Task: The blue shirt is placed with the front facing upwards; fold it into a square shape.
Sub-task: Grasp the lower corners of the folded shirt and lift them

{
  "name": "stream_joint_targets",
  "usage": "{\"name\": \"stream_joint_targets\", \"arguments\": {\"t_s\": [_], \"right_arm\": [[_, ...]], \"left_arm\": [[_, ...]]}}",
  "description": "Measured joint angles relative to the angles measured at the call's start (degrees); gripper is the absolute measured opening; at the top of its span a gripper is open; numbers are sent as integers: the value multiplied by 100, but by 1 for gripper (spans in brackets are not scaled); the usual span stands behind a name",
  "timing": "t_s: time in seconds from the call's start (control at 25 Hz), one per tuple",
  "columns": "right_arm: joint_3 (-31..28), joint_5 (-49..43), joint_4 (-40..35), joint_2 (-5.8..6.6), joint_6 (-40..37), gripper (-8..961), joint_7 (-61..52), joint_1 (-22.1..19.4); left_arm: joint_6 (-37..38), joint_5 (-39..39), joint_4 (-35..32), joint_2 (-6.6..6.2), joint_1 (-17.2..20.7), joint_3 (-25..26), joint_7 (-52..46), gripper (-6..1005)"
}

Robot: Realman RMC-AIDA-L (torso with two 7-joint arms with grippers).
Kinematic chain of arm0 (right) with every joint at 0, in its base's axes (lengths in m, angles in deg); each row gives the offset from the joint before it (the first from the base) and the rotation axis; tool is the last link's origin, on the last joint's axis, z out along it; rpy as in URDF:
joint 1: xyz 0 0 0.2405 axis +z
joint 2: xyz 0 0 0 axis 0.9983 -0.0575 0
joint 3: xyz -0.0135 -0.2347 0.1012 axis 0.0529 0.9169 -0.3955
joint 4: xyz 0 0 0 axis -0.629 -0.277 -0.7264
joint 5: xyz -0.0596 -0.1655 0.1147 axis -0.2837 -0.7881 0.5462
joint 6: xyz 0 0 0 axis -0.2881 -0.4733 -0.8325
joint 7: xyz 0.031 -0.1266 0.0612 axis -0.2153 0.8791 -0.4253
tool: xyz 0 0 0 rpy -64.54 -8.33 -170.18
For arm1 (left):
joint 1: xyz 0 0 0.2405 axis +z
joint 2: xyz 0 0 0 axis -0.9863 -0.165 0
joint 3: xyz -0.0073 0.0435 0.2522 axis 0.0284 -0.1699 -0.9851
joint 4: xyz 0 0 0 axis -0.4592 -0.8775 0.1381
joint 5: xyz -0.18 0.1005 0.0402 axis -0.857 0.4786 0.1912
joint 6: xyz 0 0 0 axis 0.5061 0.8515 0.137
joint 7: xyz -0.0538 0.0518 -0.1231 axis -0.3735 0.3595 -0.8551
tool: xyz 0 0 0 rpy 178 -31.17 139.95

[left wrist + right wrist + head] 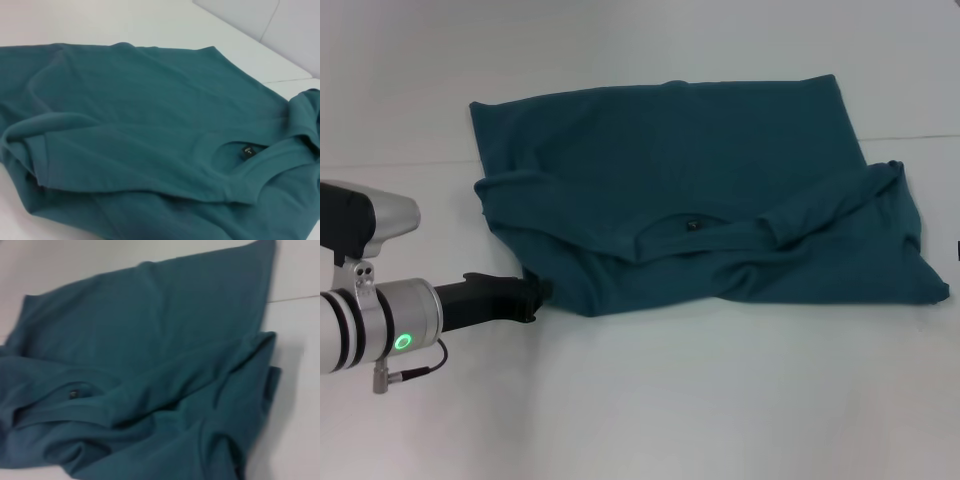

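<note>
The blue shirt lies on the white table, folded roughly in half, its near side bunched and wrinkled around the neck label. The left gripper touches its near-left corner; grip state cannot be told. Square not achieved; further folds remain.

One dark teal-blue short-sleeved cotton shirt lies on one white table; one small dark neck label shows on it; one silver-and-black left gripper is in view.
</note>
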Motion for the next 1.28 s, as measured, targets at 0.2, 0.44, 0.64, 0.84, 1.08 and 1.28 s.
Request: {"name": "stream_joint_targets", "arguments": {"t_s": [0.2,0.44,0.64,0.84,1.08,1.28], "right_arm": [[298,-728,-30,-13,94,887,-697,356],[628,-1342,-12,-248,499,887,-851,567],[678,-1407,223,-393,837,887,-845,650],[755,-1411,438,-443,1128,886,-865,687],[861,-1415,900,-453,1517,886,-868,829],[1062,-1433,1114,-439,1721,873,-944,888]], "left_arm": [[9,-4,-7,-15,-32,2,-57,9],[86,0,5,-20,-52,0,-67,13],[141,-8,-11,-20,-58,-3,-69,17],[142,-8,-17,-24,-61,0,-66,20],[141,-8,-16,-28,-69,3,-48,24],[141,-7,-15,-29,-73,3,-38,28]]}}
